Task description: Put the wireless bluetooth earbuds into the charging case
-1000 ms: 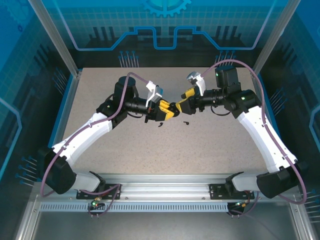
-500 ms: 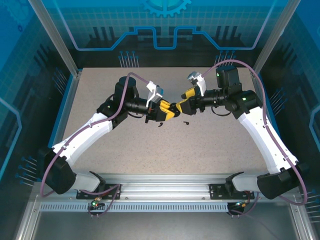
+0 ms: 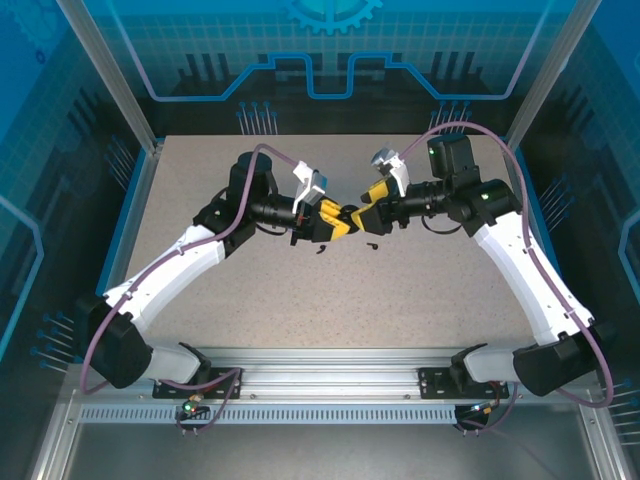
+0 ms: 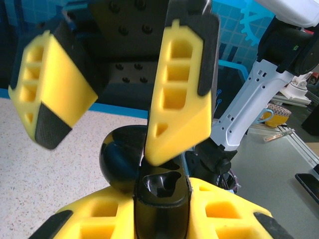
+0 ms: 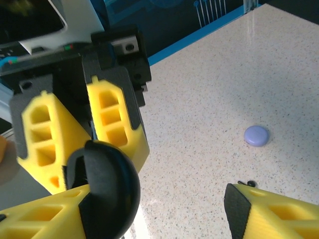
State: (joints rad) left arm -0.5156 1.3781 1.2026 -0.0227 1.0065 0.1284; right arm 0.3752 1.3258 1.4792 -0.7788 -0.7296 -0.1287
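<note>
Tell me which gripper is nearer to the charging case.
Left. The left gripper is shut on the charging case, holding it above the table. The right gripper faces it from the opposite side, fingers open, one finger close beside the case's raised lid.

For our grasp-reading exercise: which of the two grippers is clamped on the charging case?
The left gripper, shut on the charging case; the right gripper stands wide open.

Two earbuds (image 3: 322, 250), one charging case (image 5: 107, 189), one lilac disc (image 5: 256, 135).
</note>
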